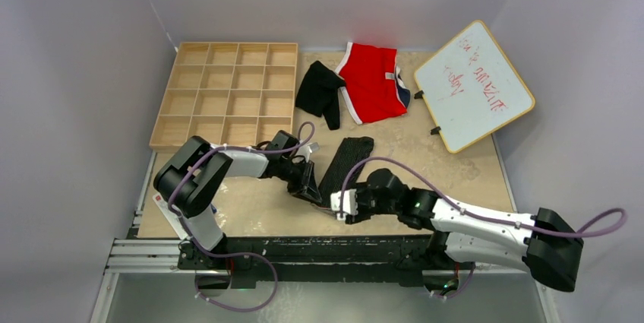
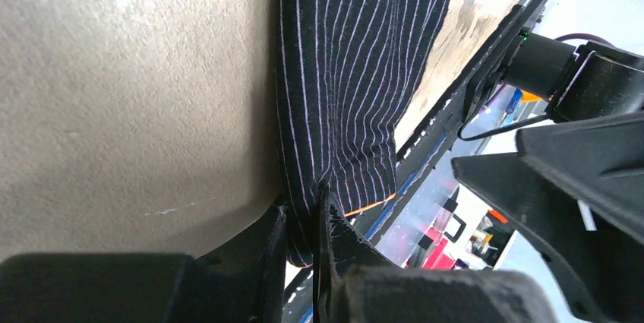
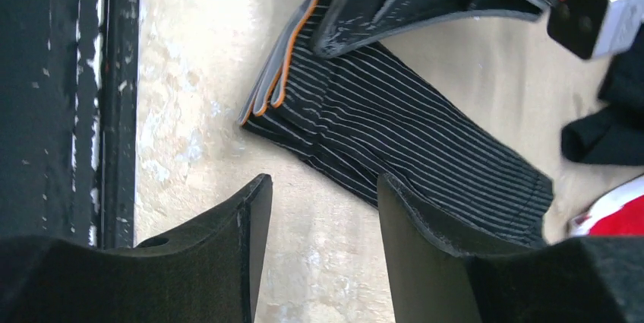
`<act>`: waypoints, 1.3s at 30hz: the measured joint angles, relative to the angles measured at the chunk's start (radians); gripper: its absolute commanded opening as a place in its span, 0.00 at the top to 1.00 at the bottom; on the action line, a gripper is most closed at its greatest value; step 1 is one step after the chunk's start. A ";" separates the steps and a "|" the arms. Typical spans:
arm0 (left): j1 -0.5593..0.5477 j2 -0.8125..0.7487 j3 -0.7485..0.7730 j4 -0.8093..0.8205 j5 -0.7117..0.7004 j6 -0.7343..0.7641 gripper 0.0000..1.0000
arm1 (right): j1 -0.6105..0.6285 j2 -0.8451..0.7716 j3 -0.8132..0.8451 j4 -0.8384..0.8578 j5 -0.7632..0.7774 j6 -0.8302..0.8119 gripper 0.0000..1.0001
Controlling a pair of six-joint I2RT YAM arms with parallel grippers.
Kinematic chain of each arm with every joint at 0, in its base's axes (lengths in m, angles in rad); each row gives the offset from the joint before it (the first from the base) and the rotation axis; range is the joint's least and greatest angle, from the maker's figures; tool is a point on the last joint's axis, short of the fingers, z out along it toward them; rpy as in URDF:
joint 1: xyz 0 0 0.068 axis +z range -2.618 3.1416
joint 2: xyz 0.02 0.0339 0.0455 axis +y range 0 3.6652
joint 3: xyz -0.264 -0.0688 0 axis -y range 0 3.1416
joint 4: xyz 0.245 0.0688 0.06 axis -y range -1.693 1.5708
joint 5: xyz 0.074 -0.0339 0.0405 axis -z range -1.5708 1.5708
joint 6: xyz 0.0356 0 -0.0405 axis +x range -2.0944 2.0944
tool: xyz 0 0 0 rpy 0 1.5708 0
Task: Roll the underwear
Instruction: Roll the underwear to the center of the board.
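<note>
A finely ribbed black underwear [image 1: 346, 165], folded into a long narrow strip, lies on the table in front of the arms. My left gripper [image 1: 310, 184] is shut on its near left corner; in the left wrist view the striped fabric [image 2: 349, 72] is pinched between the jaws [image 2: 301, 209]. My right gripper [image 1: 339, 207] is open and empty, low over the table just beside the strip's near end [image 3: 395, 125], its jaws [image 3: 323, 190] apart from the cloth. A second plain black underwear [image 1: 320, 93] lies crumpled at the back.
Red briefs with white trim [image 1: 372, 80] lie next to the plain black one. A wooden grid tray [image 1: 173, 99] sits at the back left. A whiteboard [image 1: 472, 86] leans at the back right. The table's black front rail [image 3: 68, 95] is close to my right gripper.
</note>
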 measured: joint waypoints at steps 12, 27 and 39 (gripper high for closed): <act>0.009 0.000 0.006 -0.037 0.021 0.065 1.00 | 0.211 0.200 0.005 0.112 0.135 -0.288 0.46; 0.011 0.000 0.006 -0.037 0.023 0.071 1.00 | 0.239 0.291 -0.020 0.193 0.146 -0.359 0.46; 0.020 0.002 0.002 -0.037 0.029 0.070 0.99 | 0.246 0.326 -0.020 0.250 0.119 -0.352 0.55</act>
